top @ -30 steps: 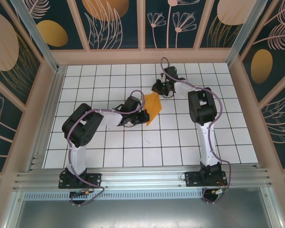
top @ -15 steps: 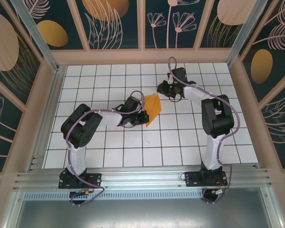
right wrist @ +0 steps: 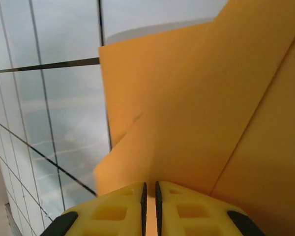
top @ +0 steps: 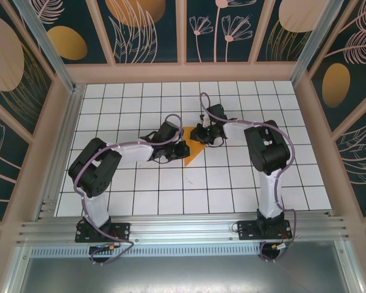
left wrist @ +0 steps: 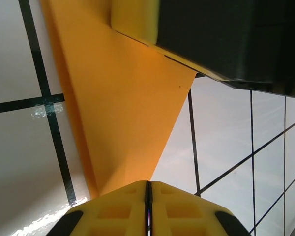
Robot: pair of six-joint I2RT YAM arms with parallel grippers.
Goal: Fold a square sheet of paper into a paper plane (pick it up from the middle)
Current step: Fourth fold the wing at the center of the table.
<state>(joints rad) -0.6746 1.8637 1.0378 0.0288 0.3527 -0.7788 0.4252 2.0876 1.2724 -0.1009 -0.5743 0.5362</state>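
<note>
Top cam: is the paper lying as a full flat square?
No, the square sheet of paper shows as an orange triangle narrowing to a point toward the near edge of the table.

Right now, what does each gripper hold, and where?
Neither holds anything; both are just over the folded orange paper: left gripper at its narrow corner, right gripper at an edge.

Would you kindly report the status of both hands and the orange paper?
Left hand nearly shut, just above orange paper. Right hand slightly open, just above it too. Paper creased, triangular. No obstruction seen.

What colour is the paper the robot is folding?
The paper is plain orange, no pattern. The left wrist view shows it best.
</note>
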